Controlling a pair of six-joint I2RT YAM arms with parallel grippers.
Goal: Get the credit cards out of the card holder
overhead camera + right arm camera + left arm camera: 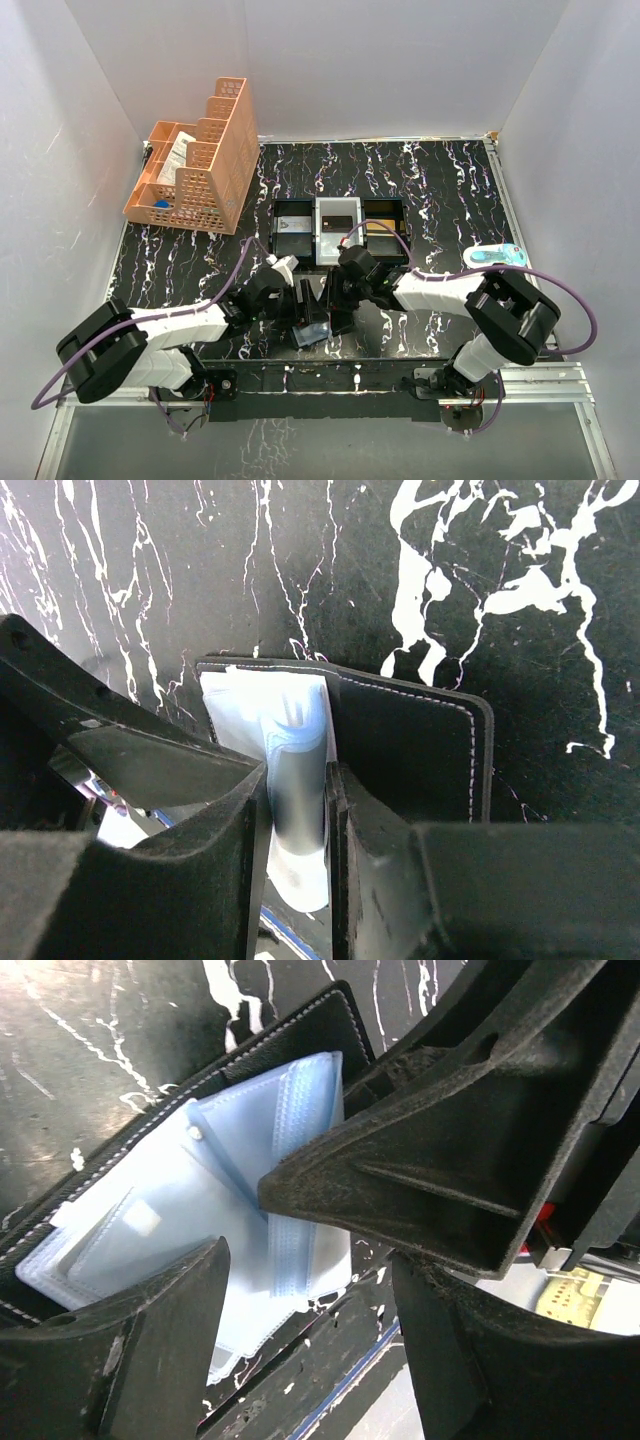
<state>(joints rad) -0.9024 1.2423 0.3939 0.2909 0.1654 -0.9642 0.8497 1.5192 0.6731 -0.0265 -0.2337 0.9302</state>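
Black tabletop (440,190) veined in white sits between plain white walls. On it the right gripper (297,780) is pinched narrow on the pale blue sleeves (265,705) of the card holder (400,740). A fold of the plastic is caught between its fingers, while the dark stitched cover lies flat on the table beside them.

The left gripper (310,1360) stands wide just beside it, its fingers straddling one edge of the sleeves. Whether they touch the plastic I cannot tell. One finger of the right gripper crosses the left wrist view from the upper right.

From above, both grippers meet over the card holder, which lies open at the middle of the table's near edge. Just beyond it sits a black-and-white three-compartment tray (283,215). A peach mesh basket (235,150) stands at the far left corner. A small light blue object (495,256) lies at the right, well apart from the rest.
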